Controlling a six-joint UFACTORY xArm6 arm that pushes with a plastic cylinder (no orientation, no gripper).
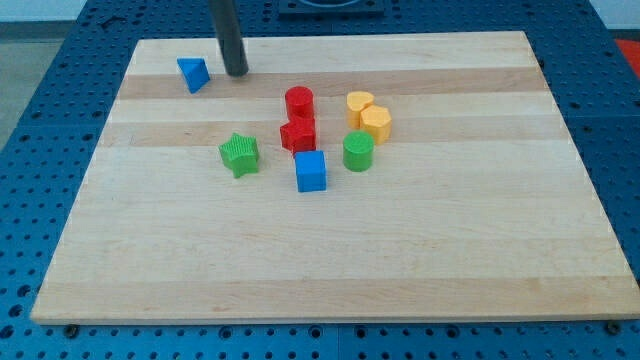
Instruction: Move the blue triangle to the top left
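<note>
The blue triangle [193, 74] lies on the wooden board [330, 250] near its top left corner. My tip [237, 73] rests on the board just to the right of the triangle, a small gap apart from it. The dark rod rises from the tip out of the view's top.
A green star [239, 154] lies left of centre. A red cylinder [299, 102] and a red star-like block [298, 135] stand together mid-board, with a blue cube [311, 171] below them. A green cylinder [358, 151] and two yellow blocks [368, 113] sit to their right.
</note>
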